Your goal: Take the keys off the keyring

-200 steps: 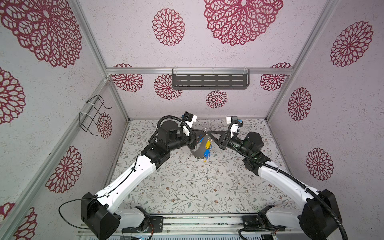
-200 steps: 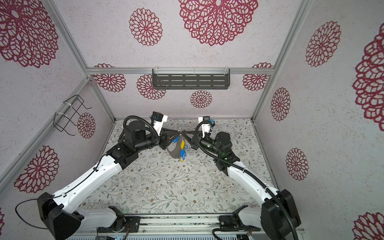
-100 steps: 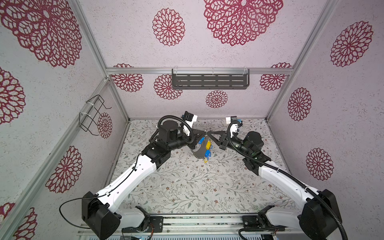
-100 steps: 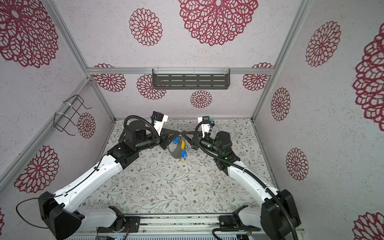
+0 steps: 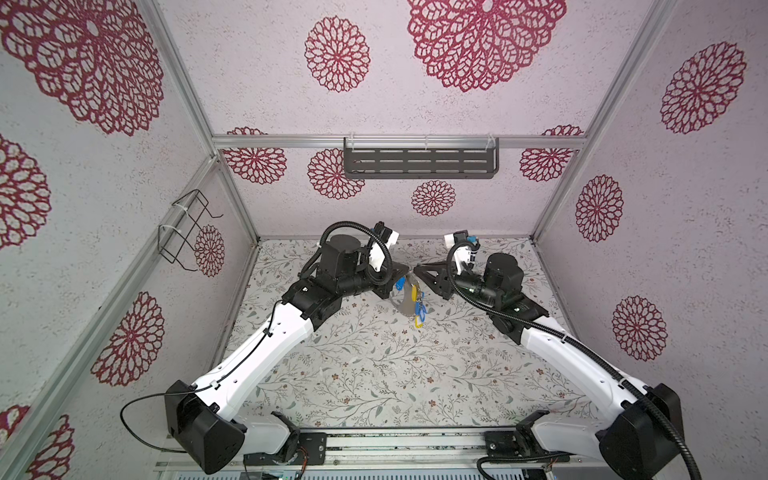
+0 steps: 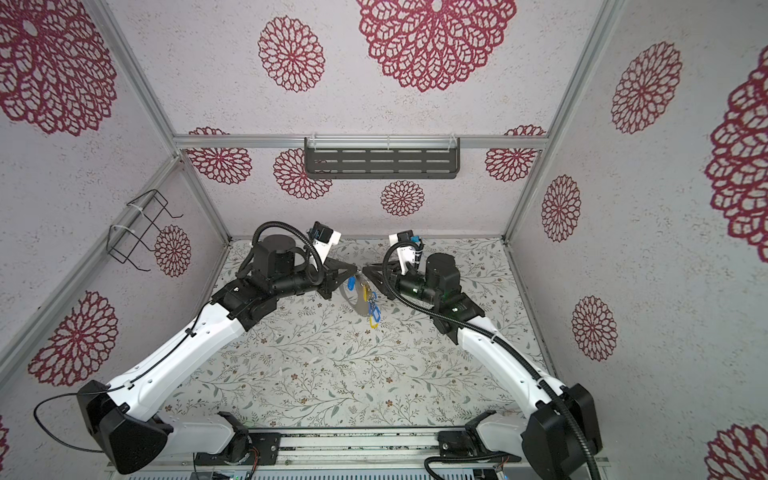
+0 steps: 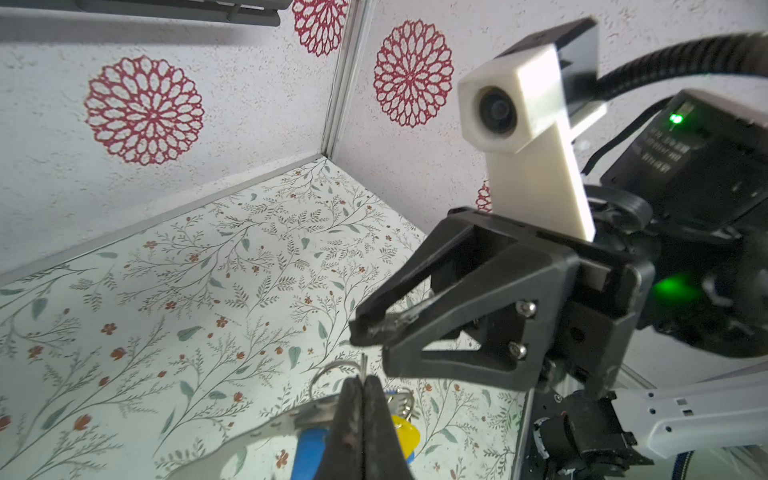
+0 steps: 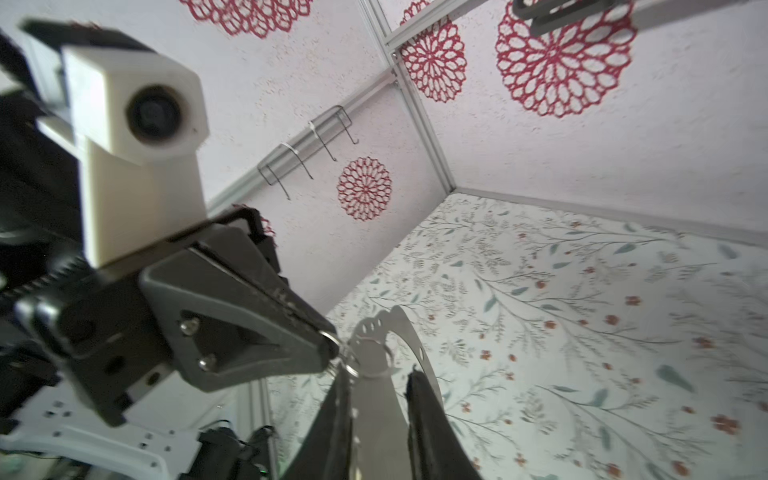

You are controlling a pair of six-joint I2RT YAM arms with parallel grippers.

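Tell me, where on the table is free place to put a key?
Free: front middle of the table, between left arm, right arm and front rail. Crowded: the back middle, where left gripper, right gripper, keyring and keys meet.

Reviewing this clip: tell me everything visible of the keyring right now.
The keyring is a wide, flat hoop of grey-silver metal, with small holes along the band and a cut-out pattern at one end. It hangs on edge above the floral table, between the grippers. The keys, blue and yellow tags, dangle from it. The left gripper is shut on a silver loop by its top end; the band hangs beyond the open right gripper.
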